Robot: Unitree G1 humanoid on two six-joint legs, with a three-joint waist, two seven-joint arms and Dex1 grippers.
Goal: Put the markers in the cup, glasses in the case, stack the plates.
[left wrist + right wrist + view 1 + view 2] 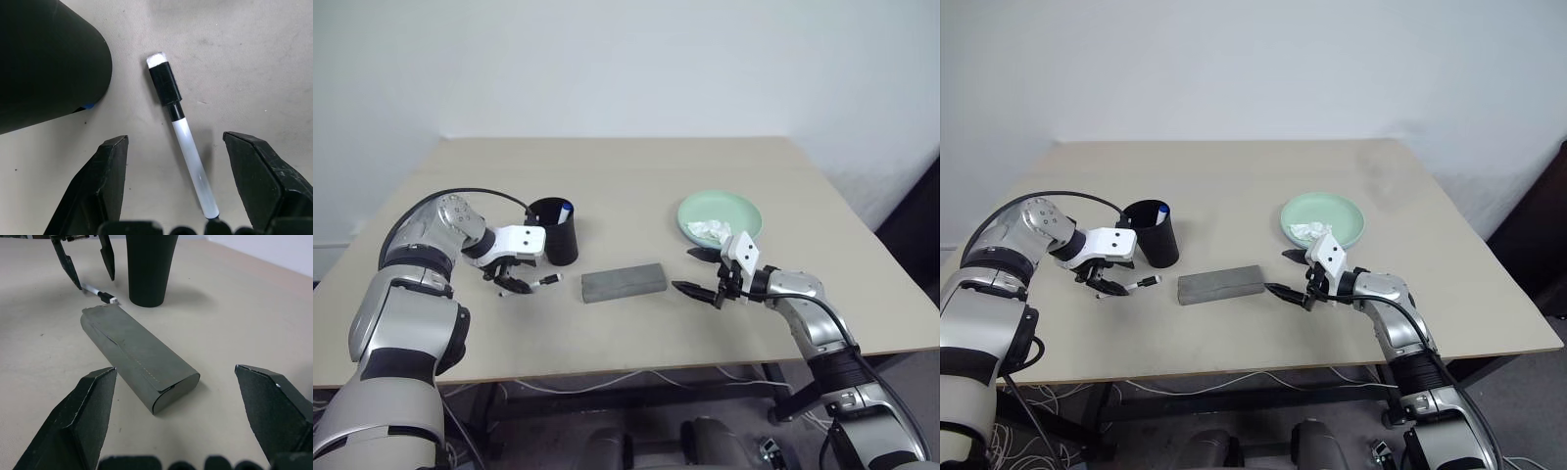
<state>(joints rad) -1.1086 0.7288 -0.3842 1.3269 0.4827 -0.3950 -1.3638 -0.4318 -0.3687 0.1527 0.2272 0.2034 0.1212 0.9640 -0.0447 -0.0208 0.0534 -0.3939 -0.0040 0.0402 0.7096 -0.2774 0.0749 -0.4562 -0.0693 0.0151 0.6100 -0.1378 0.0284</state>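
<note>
On the left of the bench, the left end effector points down with its fingers spread apart, holding nothing. A marker with a white barrel and a black end lies flat on the bench between those fingers, touching neither. Just beyond it stands the black cup, upright, with a blue-ended marker sticking up at its rim. To the right of the cup, nearer the front edge, the grey case lies closed. Right of the case, the right end effector faces it from a little above the bench, fingers wide open and empty, close to the case's end but apart from it. Behind that, a mint green plate carries a crumpled white tissue.
</note>
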